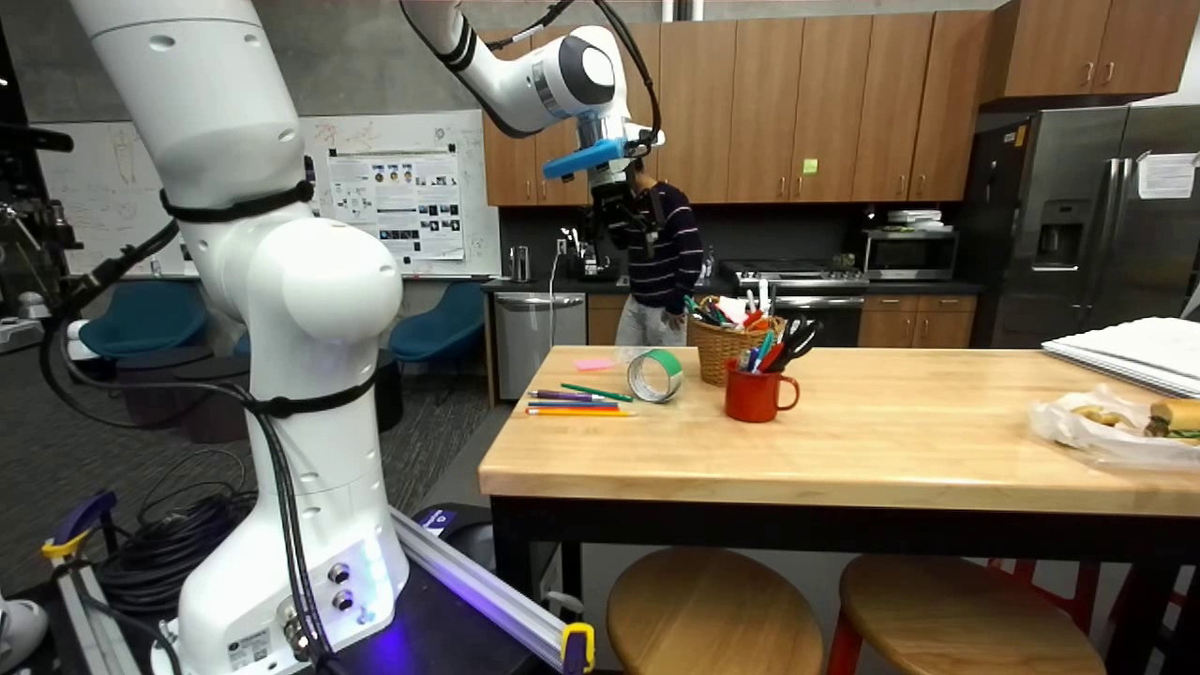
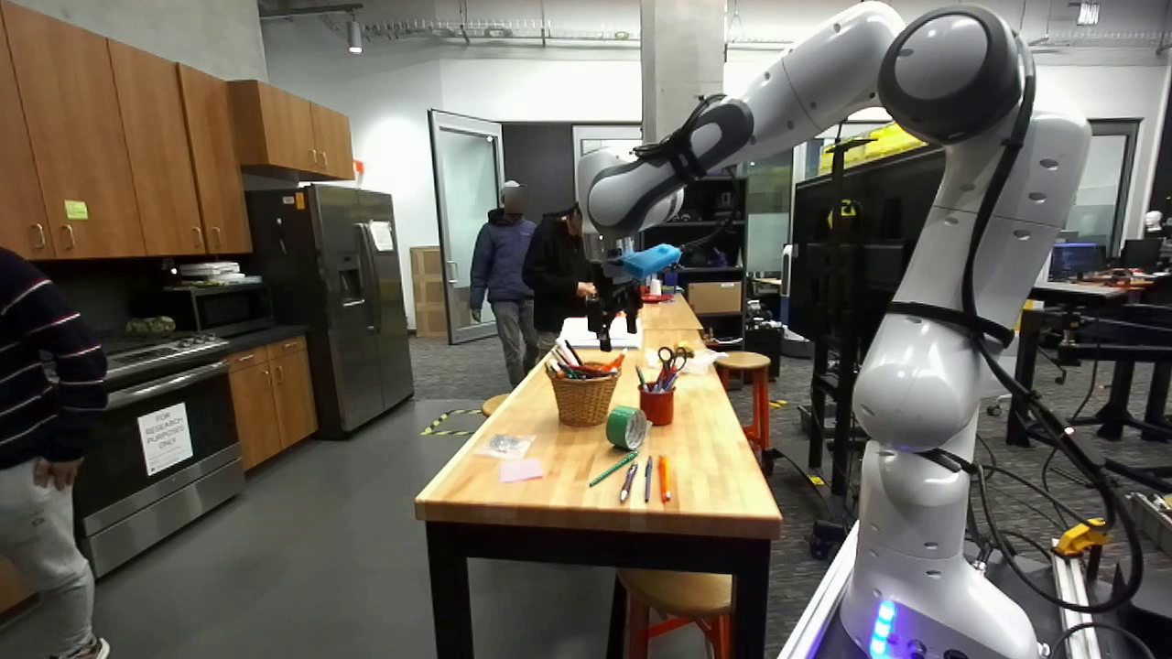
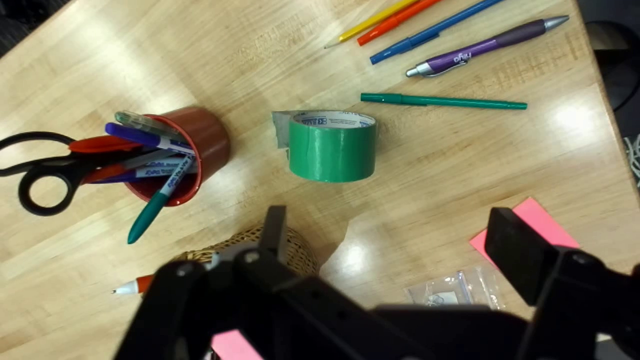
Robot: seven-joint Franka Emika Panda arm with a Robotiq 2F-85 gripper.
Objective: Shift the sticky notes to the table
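A pink sticky note [image 1: 595, 364] lies flat on the light wood table [image 1: 900, 450] near one end; it also shows in an exterior view [image 2: 520, 469]. In the wrist view the sticky note [image 3: 547, 225] is partly behind one finger. Another pink patch [image 3: 235, 345] shows at the bottom of the wrist view, mostly hidden by the gripper. A yellow-green sticky note [image 1: 810, 166] is stuck on a cabinet door, seen in both exterior views [image 2: 76, 210]. My gripper [image 3: 387, 215] is open and empty, well above the table; it also shows in an exterior view [image 2: 615, 331].
A wicker basket of pens [image 2: 586, 400], a red mug with pens and scissors [image 1: 753, 394] and a green tape roll [image 3: 332, 150] stand on the table. Several pens and pencils [image 1: 581, 403] and a clear plastic bag [image 2: 505, 446] lie nearby. A person [image 1: 661, 244] stands behind the table.
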